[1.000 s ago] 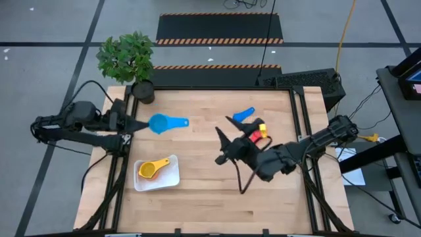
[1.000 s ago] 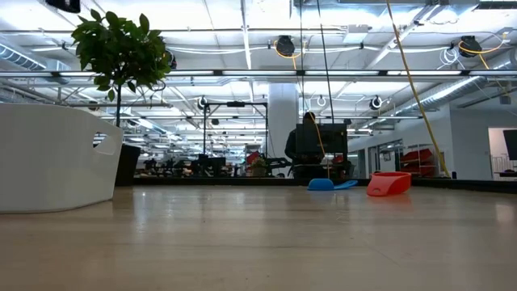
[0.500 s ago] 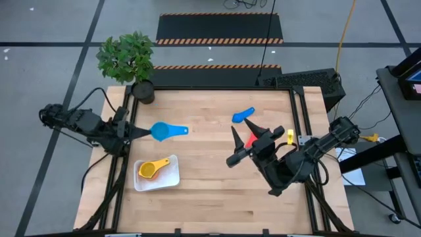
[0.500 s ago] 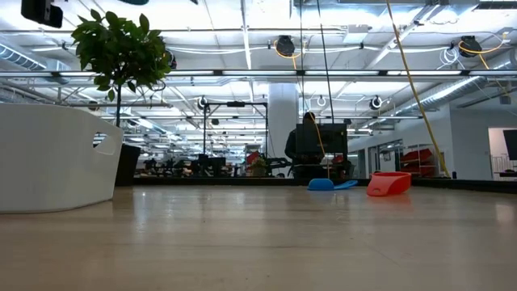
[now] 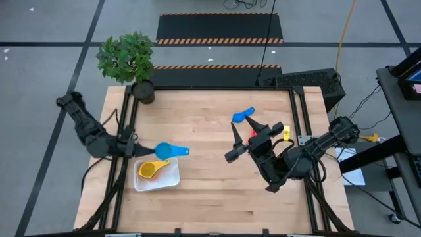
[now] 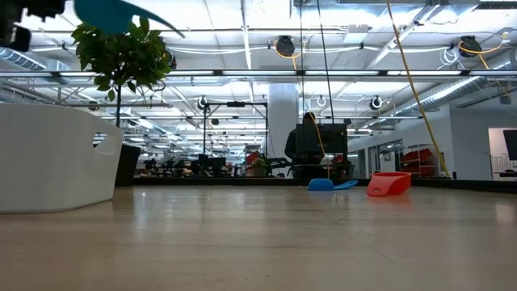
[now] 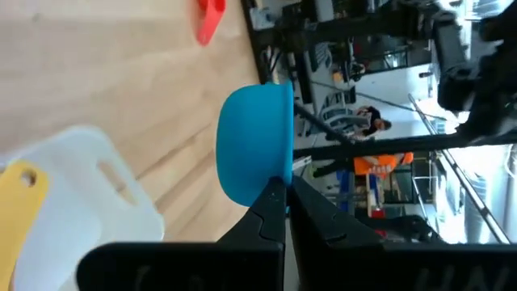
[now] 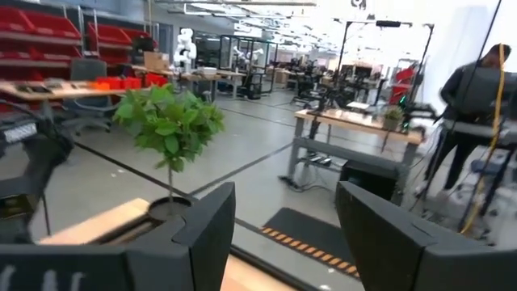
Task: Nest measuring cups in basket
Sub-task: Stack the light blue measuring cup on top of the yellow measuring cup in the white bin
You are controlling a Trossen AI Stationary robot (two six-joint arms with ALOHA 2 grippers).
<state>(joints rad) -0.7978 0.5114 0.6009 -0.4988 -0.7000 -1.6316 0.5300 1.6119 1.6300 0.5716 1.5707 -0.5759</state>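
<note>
The left claw [image 5: 139, 151], clamped on the light blue measuring cup [image 5: 162, 151], hangs at the white basket's [image 5: 172, 176] upper edge, left of frame centre. Centre its bowl over the yellow cup [image 5: 148, 170], handles aligned, then lower. The right claw [image 5: 245, 139] waits with fingers apart, right of centre.

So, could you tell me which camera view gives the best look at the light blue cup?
The left wrist view: the light blue cup fills the centre, pinched by the left gripper. The high view shows it small, beside the basket. The low view catches only an edge; the right wrist view misses it.
</note>
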